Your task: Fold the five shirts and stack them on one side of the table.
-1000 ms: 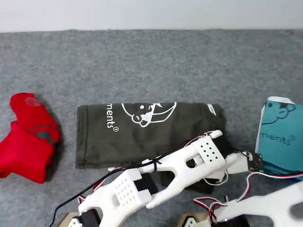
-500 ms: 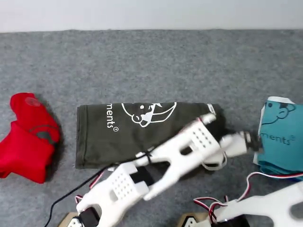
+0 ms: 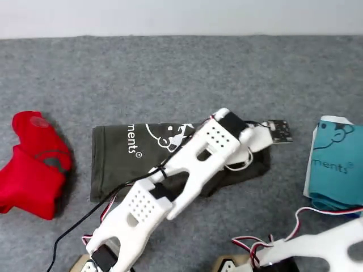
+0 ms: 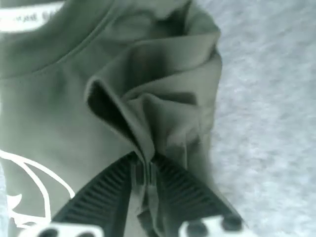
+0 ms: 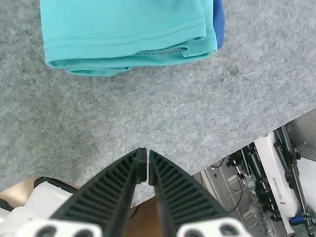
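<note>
The left claw (image 4: 143, 163), pinching the olive shirt (image 3: 122, 167), has swung farther across it; the right claw (image 5: 147, 159) is shut above the table near the teal shirt (image 5: 123, 29)

Teal shirt (image 3: 336, 170) partly off-frame, R edge

The left claw (image 4: 143, 165) has its two ribbed black fingers (image 4: 106, 190) pressed together on a raised fold of the dark olive shirt (image 4: 64, 108), and the pinched cloth bunches into a loose, puckered ridge just beyond the tips. Part of a white line drawing (image 4: 22, 182) and a white strip (image 4: 29, 19) show on the flat cloth, and the grey surface (image 4: 269, 98) lies beside the shirt's crumpled edge.
</note>
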Robot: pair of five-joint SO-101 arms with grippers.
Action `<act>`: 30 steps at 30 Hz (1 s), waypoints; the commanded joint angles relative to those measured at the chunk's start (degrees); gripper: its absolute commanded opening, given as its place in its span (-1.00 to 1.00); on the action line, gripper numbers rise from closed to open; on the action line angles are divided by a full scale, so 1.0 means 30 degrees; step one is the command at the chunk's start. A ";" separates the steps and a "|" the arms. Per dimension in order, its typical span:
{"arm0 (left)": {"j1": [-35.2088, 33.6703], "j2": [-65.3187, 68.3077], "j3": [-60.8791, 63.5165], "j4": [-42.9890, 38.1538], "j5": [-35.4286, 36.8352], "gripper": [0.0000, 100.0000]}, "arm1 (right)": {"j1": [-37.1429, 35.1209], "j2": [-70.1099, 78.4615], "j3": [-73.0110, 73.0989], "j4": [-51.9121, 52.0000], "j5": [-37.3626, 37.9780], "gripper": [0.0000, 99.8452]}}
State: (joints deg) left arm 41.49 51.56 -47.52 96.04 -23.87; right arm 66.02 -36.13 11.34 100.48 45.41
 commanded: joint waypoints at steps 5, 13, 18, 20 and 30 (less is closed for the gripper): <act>-0.1846 0.0293 -0.0747 -0.1143 -0.0322 -0.73 | 0.0073 -0.0454 -0.0147 0.0630 0.0059 -0.98; -0.4337 0.0440 -0.4000 -0.1114 -0.0674 -0.69 | 0.0073 -0.0454 -0.0147 0.0630 0.0059 -0.98; -0.5245 0.0293 -0.4908 -0.0674 -0.1055 -0.69 | 0.0073 -0.0454 -0.0147 0.0630 0.0059 -0.98; -0.5070 0.0293 -0.5846 0.0615 -0.1055 -0.70 | 0.0073 -0.0454 -0.0147 0.0630 0.0059 -0.98; -0.1260 -0.2168 -0.3736 0.1582 -0.0293 -0.70 | 0.0103 -0.0454 -0.0147 0.0630 0.0059 -0.98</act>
State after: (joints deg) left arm 33.76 51.74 -62.81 99.03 -25.19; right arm 66.02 -36.13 11.34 100.57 45.41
